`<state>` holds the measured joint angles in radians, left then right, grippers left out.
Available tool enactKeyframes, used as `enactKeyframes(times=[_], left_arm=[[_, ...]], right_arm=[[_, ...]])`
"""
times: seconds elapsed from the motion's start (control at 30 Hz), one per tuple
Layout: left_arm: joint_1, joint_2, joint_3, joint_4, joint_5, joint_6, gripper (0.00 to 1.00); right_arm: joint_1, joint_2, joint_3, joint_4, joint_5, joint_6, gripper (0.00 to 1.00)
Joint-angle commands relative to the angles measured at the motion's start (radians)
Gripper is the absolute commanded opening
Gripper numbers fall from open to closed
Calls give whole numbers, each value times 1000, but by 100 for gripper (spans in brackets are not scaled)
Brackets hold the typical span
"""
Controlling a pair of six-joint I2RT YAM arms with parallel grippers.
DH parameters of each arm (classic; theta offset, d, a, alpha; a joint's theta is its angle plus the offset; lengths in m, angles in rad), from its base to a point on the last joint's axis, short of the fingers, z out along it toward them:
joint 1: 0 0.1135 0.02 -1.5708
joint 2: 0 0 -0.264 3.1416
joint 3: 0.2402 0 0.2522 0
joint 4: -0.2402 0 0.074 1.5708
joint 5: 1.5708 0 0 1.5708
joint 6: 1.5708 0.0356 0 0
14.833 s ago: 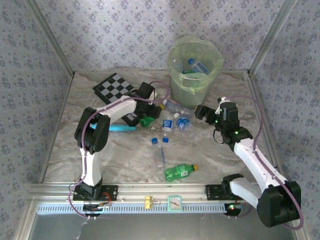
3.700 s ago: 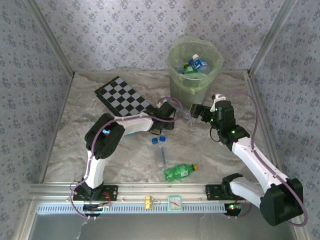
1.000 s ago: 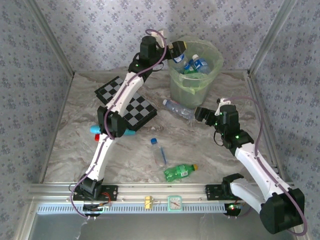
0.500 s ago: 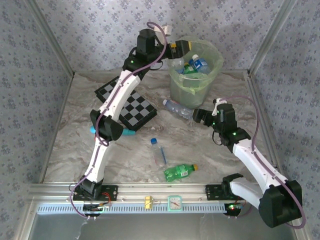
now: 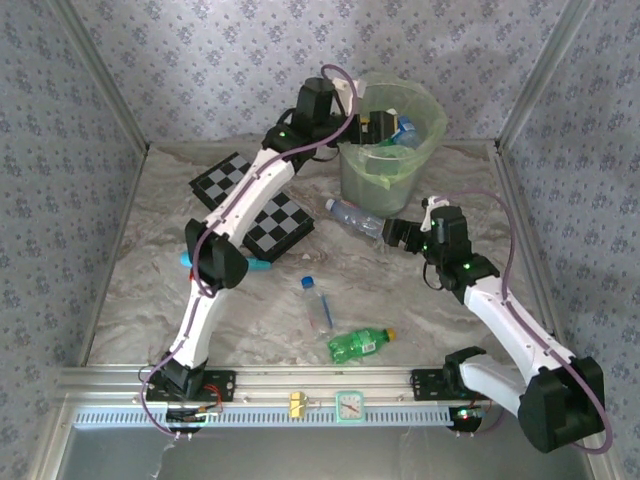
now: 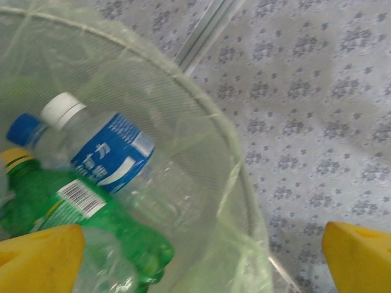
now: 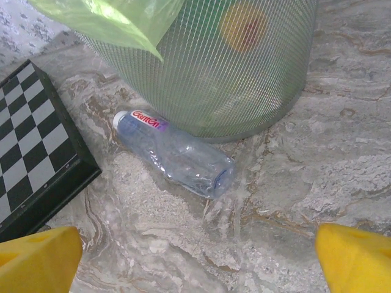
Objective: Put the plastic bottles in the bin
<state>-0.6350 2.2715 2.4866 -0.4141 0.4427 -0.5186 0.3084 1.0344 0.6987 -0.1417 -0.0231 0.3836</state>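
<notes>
Hanging over the bin [image 5: 441, 120], the left tool [image 5: 374, 122] has swung in from the rim, spread wide and empty — load apparently delivered. On the worktop [image 5: 150, 290] lie a green bottle [image 5: 358, 345], a blue-capped bottle [image 5: 316, 303] and a clear bottle [image 5: 352, 216] (facing the equally wide right tool [image 5: 392, 236]).

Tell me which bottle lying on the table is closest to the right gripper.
The clear bottle lying at the foot of the bin, just ahead of the right gripper. The blue-capped bottle and the green bottle lie farther, toward the arm bases.
</notes>
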Motion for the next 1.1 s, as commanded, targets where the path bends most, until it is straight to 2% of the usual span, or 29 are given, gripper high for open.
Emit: enactKeyframes(times=[0.0,0.13,0.23,0.33,0.53,0.73,0.87,1.07], left_arm=[[8,-171,-117,80,-53,38,100],[29,-368,-452,284,-122,16,100],[64,-509,-704,440,-167,-28,100],[108,-625,-898,518,-193,-67,100],[165,-801,-1213,537,-288,-81,100],[175,-943,-1498,524,-415,-100,100],[173,-1018,-1649,501,-458,-139,100],[173,-1099,-1819,494,-499,-199,100]], right_arm=[[20,47,35,-1,-36,-62,100],[68,154,90,-19,-24,-135,100],[129,261,164,-58,38,-195,100],[202,375,244,-103,122,-265,100],[288,609,434,-194,251,-389,100],[316,800,615,-271,338,-494,100],[310,888,680,-306,387,-551,100],[302,948,723,-324,385,-592,100]])
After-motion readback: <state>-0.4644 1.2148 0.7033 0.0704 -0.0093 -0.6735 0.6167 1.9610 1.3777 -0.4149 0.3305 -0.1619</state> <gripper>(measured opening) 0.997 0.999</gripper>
